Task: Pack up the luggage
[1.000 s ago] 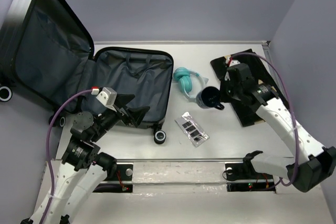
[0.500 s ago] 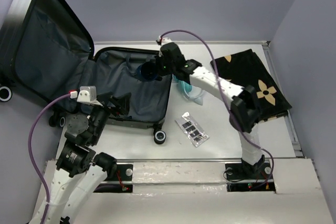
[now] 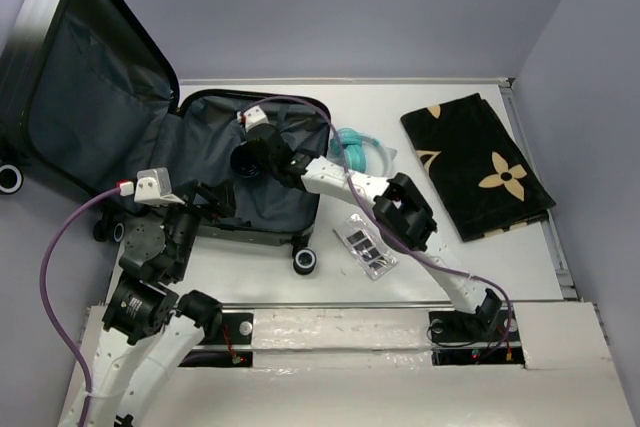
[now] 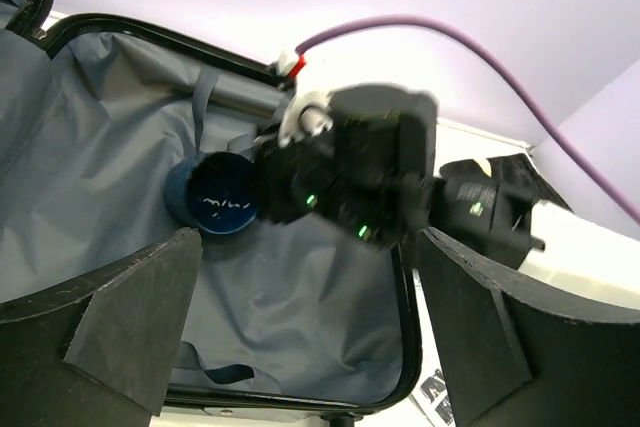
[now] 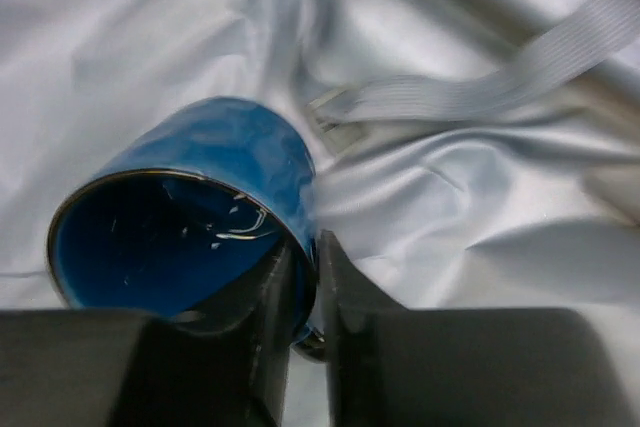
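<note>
The luggage lies open at the left, lid tilted up, dark grey lining facing up. My right gripper reaches over its base and is starting to open around the rim of a blue mug, one finger inside and one outside. In the right wrist view the mug lies tilted just over the lining, gripper loosening around its wall. My left gripper is open and empty at the luggage's near edge; in its own view it looks at the mug.
Teal headphones lie just right of the luggage. A clear packet with black pieces lies near its front wheel. A black cloth with tan motifs lies at the far right. A strap crosses the lining.
My right arm has carried the blue mug from the table beside the headphones leftwards over the open luggage base. My left gripper has moved a little to the left.
</note>
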`<state>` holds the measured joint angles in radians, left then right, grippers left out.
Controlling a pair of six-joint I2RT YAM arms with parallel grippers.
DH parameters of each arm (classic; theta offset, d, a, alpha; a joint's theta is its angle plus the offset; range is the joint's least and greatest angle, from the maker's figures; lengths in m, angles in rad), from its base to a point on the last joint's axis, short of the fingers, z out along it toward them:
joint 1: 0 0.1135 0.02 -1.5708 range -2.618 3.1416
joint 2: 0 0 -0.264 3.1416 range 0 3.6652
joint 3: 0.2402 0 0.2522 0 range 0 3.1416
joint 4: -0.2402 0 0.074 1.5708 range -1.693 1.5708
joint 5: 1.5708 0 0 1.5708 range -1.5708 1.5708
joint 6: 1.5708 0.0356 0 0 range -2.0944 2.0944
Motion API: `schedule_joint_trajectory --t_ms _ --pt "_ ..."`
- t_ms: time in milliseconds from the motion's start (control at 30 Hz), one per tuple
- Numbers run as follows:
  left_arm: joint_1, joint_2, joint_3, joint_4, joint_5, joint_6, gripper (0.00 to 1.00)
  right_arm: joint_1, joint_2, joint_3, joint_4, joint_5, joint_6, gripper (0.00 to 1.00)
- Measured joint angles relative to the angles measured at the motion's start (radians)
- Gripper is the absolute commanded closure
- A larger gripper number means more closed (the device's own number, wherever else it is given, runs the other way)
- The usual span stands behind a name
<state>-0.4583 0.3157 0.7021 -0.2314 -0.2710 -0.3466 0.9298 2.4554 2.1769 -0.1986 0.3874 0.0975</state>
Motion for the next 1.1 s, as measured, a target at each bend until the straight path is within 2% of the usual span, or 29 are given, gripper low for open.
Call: schedule_joint_trajectory --t_ms 133,200,367,567,633,733,800,967,1100 --pt "0.000 0.000 0.000 0.000 -0.003 0.000 0.01 0.044 -0.001 -0.034 0.039 0.040 -0.020 0.53" --pt "0.000 0.000 0.000 -0.001 -0.005 0.000 0.01 0.062 -0.050 -0.113 0.071 0.044 -0.015 0.45" --pt "0.000 0.000 0.000 -0.002 -0.006 0.000 0.01 0.066 -0.233 -0.292 0.077 0.024 0.016 0.37" --pt "0.000 0.000 0.000 -0.004 -0.006 -0.001 0.01 0.029 -0.573 -0.491 0.101 -0.012 0.079 0.35" --pt "0.000 0.000 0.000 -0.005 -0.003 -0.001 0.01 -0.018 -0.681 -0.558 0.094 -0.038 0.113 0.27" --pt "0.000 0.000 0.000 -0.004 0.002 -0.001 0.01 -0.141 -0.788 -0.658 0.069 -0.069 0.171 0.22" --pt "0.000 0.000 0.000 -0.004 0.006 0.000 0.01 -0.244 -0.832 -0.754 0.044 -0.078 0.209 0.22" --pt "0.000 0.004 0.000 -0.003 0.016 0.000 0.01 -0.448 -0.846 -0.973 -0.047 -0.096 0.303 0.29" --pt "0.000 0.014 0.000 0.002 0.027 0.000 0.01 -0.515 -0.796 -1.014 -0.098 -0.120 0.344 0.30"
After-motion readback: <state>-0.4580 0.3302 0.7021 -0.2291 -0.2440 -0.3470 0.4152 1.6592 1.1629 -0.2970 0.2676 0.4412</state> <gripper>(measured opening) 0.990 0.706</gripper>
